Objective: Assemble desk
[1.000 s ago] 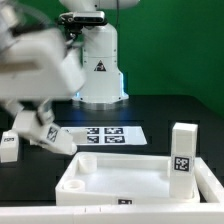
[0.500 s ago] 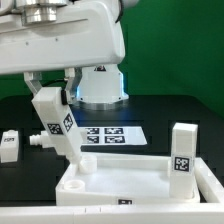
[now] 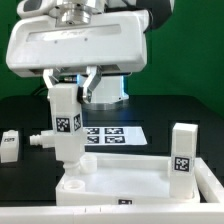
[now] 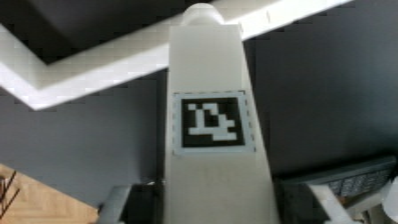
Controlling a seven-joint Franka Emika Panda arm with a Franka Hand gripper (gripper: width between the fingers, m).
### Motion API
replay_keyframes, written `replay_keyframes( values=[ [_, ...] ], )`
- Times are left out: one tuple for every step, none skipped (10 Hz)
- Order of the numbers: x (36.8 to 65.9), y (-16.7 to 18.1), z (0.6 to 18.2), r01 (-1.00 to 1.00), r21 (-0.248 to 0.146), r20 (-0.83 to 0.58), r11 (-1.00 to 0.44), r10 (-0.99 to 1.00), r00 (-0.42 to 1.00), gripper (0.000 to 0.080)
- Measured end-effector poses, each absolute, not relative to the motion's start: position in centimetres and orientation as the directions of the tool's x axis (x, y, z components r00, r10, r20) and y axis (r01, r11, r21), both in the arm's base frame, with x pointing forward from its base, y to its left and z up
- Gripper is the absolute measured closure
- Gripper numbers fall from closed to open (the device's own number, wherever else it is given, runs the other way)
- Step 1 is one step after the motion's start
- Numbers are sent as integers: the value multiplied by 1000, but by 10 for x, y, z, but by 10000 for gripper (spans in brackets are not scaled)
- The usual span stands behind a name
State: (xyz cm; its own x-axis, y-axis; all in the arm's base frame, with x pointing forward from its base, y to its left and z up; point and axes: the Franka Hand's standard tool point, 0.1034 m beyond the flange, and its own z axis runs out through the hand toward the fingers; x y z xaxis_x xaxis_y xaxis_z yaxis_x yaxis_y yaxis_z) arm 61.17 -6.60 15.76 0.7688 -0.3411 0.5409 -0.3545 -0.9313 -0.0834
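Note:
The white desk top point(image 3: 130, 180) lies at the front of the black table with its raised rim up. My gripper point(image 3: 68, 88) is shut on a white square leg point(image 3: 64, 128) with a marker tag. The leg hangs nearly upright, its lower end at the top's corner on the exterior view's left. In the wrist view the leg point(image 4: 210, 130) runs down the middle between my fingers point(image 4: 128, 205), with a white frame on the table beyond it. A second leg point(image 3: 182, 150) stands upright at the top's end on the exterior view's right. A third leg point(image 3: 9, 145) lies on the table on the exterior view's left.
The marker board point(image 3: 112, 134) lies flat on the table behind the desk top. The robot's white base point(image 3: 105, 90) stands behind it, in front of a green wall.
The gripper has swung toward the exterior view's right with the leg. The leg has turned from tilted to nearly upright and now stands over the top's corner.

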Motion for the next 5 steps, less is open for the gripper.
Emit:
replay_keyframes(
  values=[
    [612,-66,158,-353,-82,540,-932,-339,770,515],
    [609,-62,154,-347,-79,535,-935,-333,776,515],
    [603,-53,148,-329,-69,525,-942,-315,791,515],
    [602,-52,148,-317,-60,528,-946,-300,795,515],
    [599,-54,144,-314,-51,538,-948,-291,791,515]
  ],
)
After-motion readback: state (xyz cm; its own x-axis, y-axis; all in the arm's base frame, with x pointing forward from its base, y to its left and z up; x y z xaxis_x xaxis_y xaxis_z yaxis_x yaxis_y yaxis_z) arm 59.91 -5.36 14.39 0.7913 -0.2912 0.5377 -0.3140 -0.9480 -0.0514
